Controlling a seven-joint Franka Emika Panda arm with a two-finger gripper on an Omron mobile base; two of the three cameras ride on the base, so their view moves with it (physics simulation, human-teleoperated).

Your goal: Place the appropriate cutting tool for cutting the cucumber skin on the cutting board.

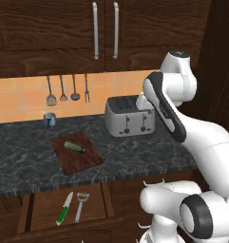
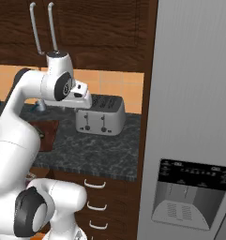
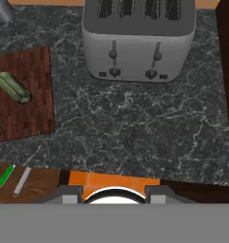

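Sitting in the open wooden drawer [image 1: 44,209] under the front edge of the dark marbled stone counter [image 1: 135,154]: one slim pale grey-silver peeler with a forked head [image 1: 80,206], lying right beside one green-handled white-bladed knife [image 1: 64,209], the two near parallel, handles toward the drawer's front, likely stored there as the choice of tools. Resting on the flat rectangular reddish-brown wooden cutting board [image 1: 82,161], toward its back edge: one short dark green cucumber [image 1: 74,146], lying at a slant, apparently waiting to be peeled. Lying near the counter's front edge, above the drawer: that one board, turned a bit askew. Standing toward the counter's back edge, right of the board: one silver four-slot toaster [image 1: 129,116]. Sitting by the back edge left of the board: one small blue-grey cup [image 1: 50,119]. Hanging on the orange tiled wall [image 1: 21,99]: four dark utensils [image 1: 63,90]. Hovering high over the counter near the toaster, well apart from the drawer: the white arm's two-finger gripper [image 2: 81,96], nothing visibly held; fingertips not clearly showing, so cannot tell how wide. Peeler not yet picked up, judging by its place in the drawer.
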